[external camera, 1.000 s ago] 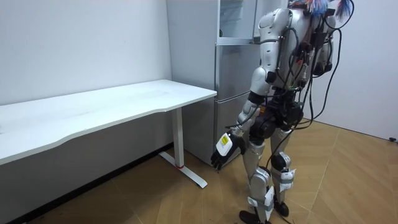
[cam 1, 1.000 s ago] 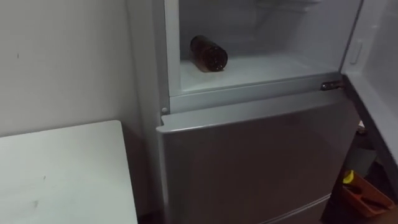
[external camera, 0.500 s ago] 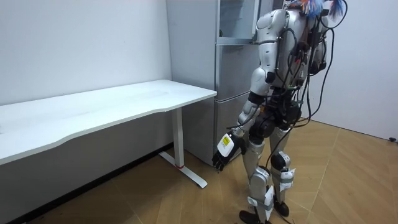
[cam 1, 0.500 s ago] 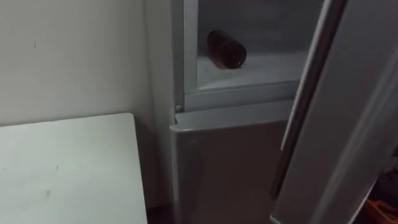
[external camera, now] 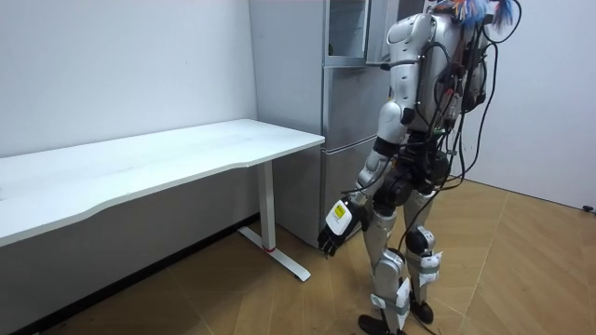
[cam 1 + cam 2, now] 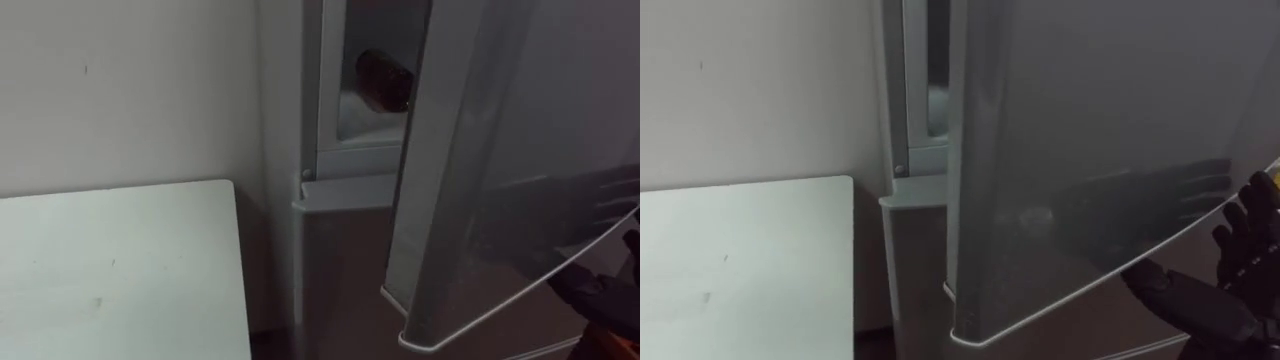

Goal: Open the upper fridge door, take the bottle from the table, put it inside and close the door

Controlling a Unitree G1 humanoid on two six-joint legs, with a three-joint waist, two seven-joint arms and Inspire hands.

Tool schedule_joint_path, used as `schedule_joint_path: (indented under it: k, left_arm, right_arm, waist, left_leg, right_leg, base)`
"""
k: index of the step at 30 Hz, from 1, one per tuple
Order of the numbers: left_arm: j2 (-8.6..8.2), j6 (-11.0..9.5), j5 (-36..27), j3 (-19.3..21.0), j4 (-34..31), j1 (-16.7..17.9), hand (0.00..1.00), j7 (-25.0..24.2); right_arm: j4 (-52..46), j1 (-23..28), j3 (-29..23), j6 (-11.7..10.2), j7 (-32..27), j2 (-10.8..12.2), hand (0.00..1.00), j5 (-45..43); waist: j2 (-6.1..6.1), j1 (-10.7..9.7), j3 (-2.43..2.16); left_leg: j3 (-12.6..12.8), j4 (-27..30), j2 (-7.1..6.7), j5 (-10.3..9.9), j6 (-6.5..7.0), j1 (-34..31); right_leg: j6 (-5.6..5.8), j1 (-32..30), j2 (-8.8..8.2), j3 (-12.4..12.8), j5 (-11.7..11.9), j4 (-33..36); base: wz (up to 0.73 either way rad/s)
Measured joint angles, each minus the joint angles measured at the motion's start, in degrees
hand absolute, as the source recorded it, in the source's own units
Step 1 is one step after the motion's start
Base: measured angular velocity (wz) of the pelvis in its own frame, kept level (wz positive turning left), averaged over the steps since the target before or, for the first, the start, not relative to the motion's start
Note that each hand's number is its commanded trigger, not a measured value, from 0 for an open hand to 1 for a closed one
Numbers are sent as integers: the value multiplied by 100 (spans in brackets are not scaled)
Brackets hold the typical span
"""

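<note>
**Left eye view:** The bottle (image 6: 383, 80) is lying on its side on the shelf of the fridge's (image 6: 285, 100) upper compartment. It is being glimpsed at about 12 o'clock, through the narrow gap between the frame and the upper door (image 6: 500, 150). That door is covering most of the opening, with its lower corner hanging at 5 o'clock. The lower door (image 6: 335, 270) is sitting shut beneath it. A white desk (image 6: 120, 270) is lying at 8 o'clock, just beside the fridge. The right hand (image 6: 605, 298) is being seen at 4 o'clock, below the upper door's bottom edge.

**Right eye view:** The right hand's fingers (image 6: 1252, 235) are being held roughly straight and spread, pointing up at 3 o'clock. They are close to the door's lower edge and nothing is being gripped. Whether the door is being touched cannot be told.

**Room view:** The robot is standing upright, facing the fridge at 12 o'clock, with the desk stretching towards 9 o'clock. The left hand (image 5: 332, 226) is hanging low beside the thigh, near 6 o'clock. Its fingers are loose and nothing is being held.
</note>
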Motion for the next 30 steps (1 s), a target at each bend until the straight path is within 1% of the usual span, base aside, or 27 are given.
schedule_joint_path:
  k: [4,8,10,12,20,23,30]
  left_arm:
    - [-1,-4,0,1,-3,-43,0,0]
    - [-1,-4,1,-1,-2,-58,0,1]
    - [0,-5,1,-1,-1,-74,0,1]
    - [0,-6,1,-1,-1,-75,0,0]
    - [12,-5,2,-8,-1,-67,0,1]
    - [41,-5,4,-121,-3,-63,0,4]
    - [60,-29,62,-333,-24,-73,0,90]
  right_arm:
    - [0,0,1,0,60,0,0,-28]
    - [0,-2,18,0,74,0,0,-190]
    - [0,-16,39,0,75,0,0,-223]
    - [0,-25,45,0,75,0,0,-224]
    - [-19,-26,72,0,83,0,0,-262]
    - [-116,-26,143,0,83,0,0,-565]
    - [-129,-124,344,0,83,6,0,-926]
  waist:
    - [23,2,-15]
    - [24,3,-15]
    - [11,5,-8]
    - [-30,5,17]
    - [-69,4,25]
    - [-69,3,23]
    - [-64,13,10]
  left_leg:
    - [0,2,0,3,-3,7]
    - [-9,2,1,7,-7,8]
    - [-12,2,2,8,-7,9]
    - [-12,1,2,7,-7,8]
    - [-12,-8,6,7,-8,-1]
    - [-12,-10,7,7,-9,-4]
    - [-12,-10,5,7,-9,-7]
  right_leg:
    - [0,7,0,1,0,5]
    - [-1,10,0,-10,0,11]
    - [-1,15,-2,-21,1,13]
    - [-1,14,-5,-47,0,13]
    - [-2,-1,-23,-211,1,11]
    - [-3,-2,-26,-255,2,10]
    - [-4,-9,-26,-258,2,9]
  base:
    - [0]
    - [0]
    - [0]
    - [0]
    - [0]
    - [0]
    - [0]
